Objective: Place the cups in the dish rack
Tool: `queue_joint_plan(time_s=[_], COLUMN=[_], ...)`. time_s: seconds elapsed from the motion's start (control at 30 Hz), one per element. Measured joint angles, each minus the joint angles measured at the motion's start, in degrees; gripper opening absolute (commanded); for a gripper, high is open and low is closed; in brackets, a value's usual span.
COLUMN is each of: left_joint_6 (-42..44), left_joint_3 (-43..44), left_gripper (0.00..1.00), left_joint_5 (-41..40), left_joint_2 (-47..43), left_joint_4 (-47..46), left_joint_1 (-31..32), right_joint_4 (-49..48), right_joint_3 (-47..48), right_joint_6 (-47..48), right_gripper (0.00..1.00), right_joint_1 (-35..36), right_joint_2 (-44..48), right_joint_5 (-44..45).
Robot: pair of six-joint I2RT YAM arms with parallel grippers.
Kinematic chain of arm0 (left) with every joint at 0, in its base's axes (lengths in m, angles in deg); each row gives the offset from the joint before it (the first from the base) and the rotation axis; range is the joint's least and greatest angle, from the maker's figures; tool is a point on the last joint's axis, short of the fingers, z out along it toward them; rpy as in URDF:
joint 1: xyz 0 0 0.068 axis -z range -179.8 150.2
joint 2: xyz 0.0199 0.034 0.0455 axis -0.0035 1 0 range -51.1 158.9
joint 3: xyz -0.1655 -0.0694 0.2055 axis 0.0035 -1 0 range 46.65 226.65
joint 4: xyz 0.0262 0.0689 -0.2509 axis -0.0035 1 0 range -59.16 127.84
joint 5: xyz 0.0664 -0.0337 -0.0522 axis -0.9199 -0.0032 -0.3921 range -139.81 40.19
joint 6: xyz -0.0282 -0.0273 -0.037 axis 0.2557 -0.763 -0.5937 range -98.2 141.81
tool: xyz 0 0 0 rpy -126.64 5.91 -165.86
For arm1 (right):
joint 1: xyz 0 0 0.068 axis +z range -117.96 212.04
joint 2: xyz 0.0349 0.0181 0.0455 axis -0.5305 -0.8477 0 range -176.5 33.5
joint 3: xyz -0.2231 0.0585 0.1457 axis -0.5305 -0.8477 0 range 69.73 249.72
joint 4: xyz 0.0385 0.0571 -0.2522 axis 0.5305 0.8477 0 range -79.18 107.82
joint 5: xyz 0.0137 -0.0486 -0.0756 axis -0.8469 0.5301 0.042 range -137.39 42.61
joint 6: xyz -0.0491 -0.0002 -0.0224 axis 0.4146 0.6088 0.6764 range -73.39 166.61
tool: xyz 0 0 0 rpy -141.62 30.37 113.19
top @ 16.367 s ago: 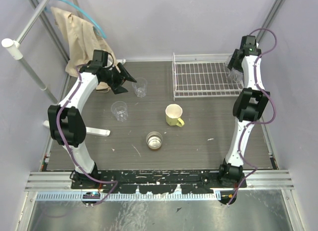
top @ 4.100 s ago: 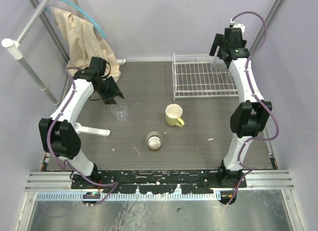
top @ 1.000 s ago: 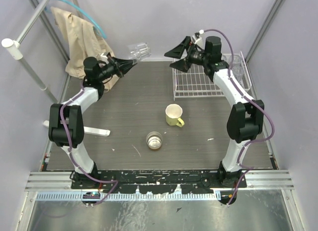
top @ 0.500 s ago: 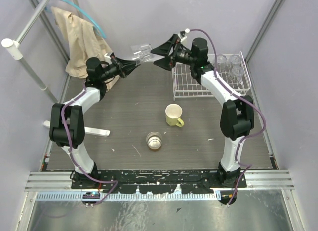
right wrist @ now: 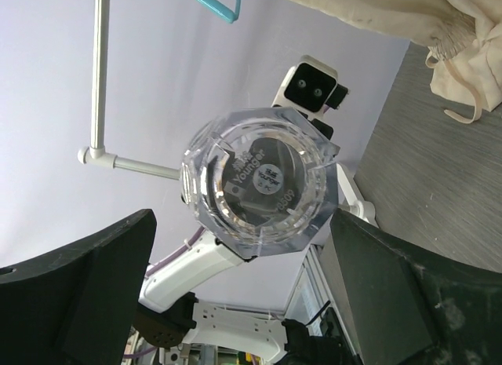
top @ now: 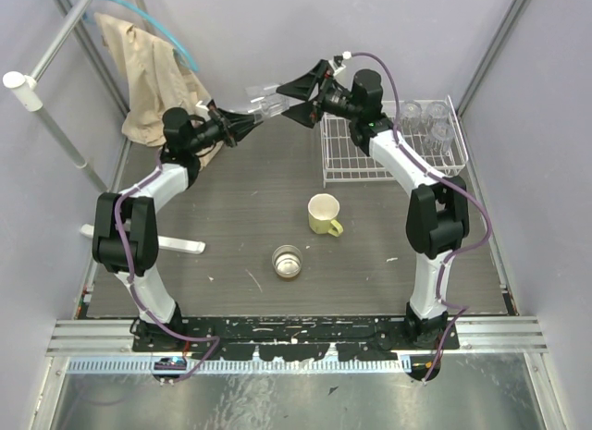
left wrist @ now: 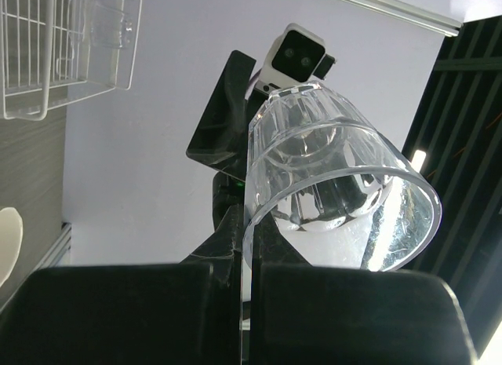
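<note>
Handover at upper centre: left end effector (top: 250, 116) clamps a tumbler (top: 266, 99) aloft as the right end effector (top: 301, 95), wide open and empty, swings in from the rack (top: 370, 157) to meet it. Transfer to the rack looks imminent.

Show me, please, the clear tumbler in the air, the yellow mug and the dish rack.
clear tumbler (right wrist: 260, 181): right wrist view, centre of its base.
yellow mug (top: 323, 211): top external view, inside of its bowl.
dish rack (top: 351, 158): top external view, bare wire floor.
</note>
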Motion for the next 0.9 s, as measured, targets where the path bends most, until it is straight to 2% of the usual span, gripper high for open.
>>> queue_joint_plan(time_s=[0.63,0.73,0.9], left_joint_6=[0.02,0.04,0.00], left_joint_3=[-0.76,-0.79,-0.90], left_gripper=[0.00,0.00,0.00], left_joint_5=[-0.28,-0.31,-0.42], left_joint_2=[0.00,0.00,0.00], left_joint_4=[0.00,0.00,-0.28], left_joint_1=[1.57,1.88,2.03], right_joint_4=[-1.05,-1.27,-1.44], right_joint_3=[0.55,0.55,0.55], right_joint_6=[-1.92,-1.99,-1.95], right_gripper=[0.92,0.88,0.71], right_joint_1=[0.02,0.02,0.02], right_joint_2=[-1.27,-1.27,-1.33], right_joint_5=[1.68,1.86,1.88])
